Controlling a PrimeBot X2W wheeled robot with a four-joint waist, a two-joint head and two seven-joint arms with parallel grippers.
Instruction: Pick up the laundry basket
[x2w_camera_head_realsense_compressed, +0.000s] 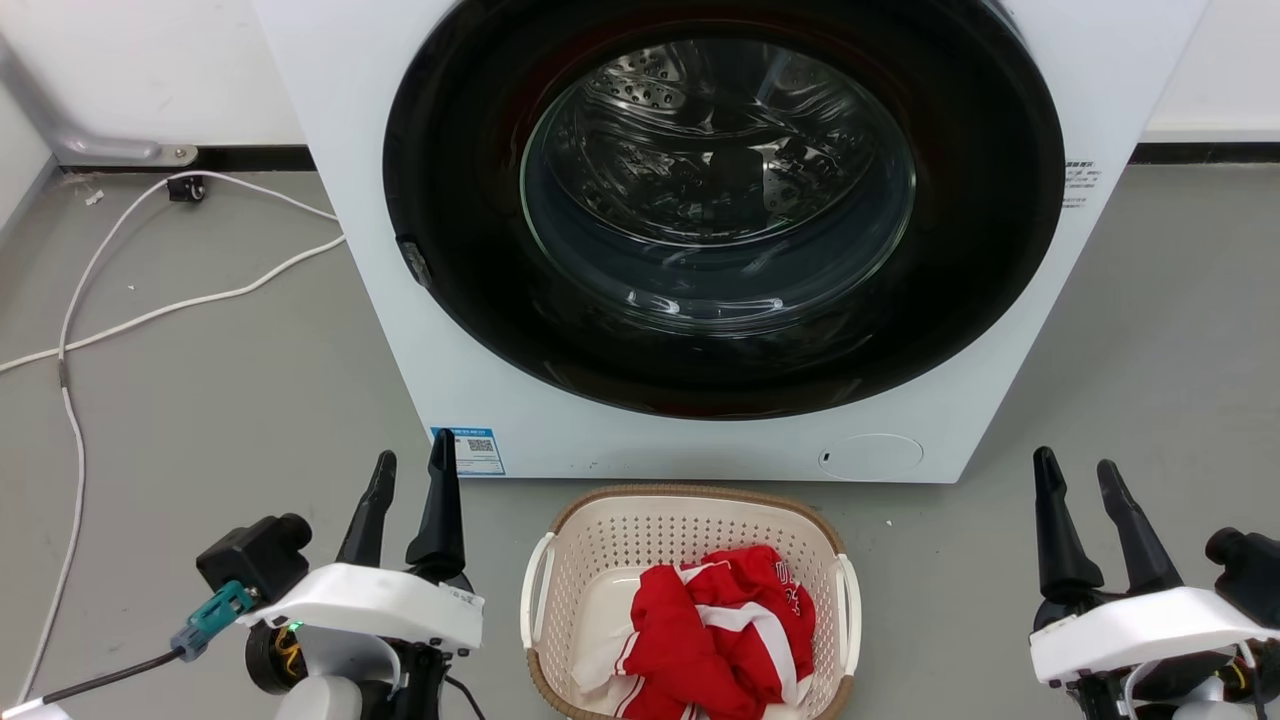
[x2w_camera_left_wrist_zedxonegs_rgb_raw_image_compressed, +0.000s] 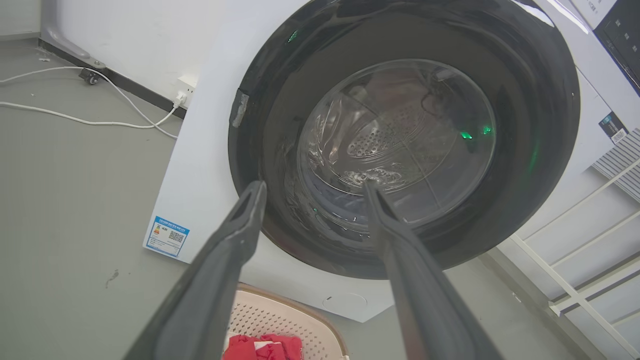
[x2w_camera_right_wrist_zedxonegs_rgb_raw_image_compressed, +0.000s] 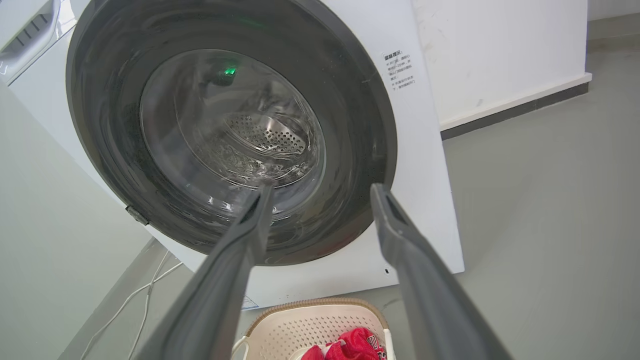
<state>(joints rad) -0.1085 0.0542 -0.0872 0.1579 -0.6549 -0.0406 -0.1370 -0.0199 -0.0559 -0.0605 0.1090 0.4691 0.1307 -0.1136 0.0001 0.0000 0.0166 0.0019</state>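
qr sticker (x2w_camera_head_realsense_compressed: 467, 451) on washer (x2w_camera_head_realsense_compressed: 340, 110), basket (x2w_camera_head_realsense_compressed: 640, 540) in front

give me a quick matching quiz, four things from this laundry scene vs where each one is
Things:
1 basket
2 red garment
3 white cable
4 blue sticker

Places:
A on the washer's lower left corner
B inside the basket
C trailing over the floor left of the washer
D on the floor just in front of the washer

Pairs: 1-D, 2-B, 3-C, 4-A
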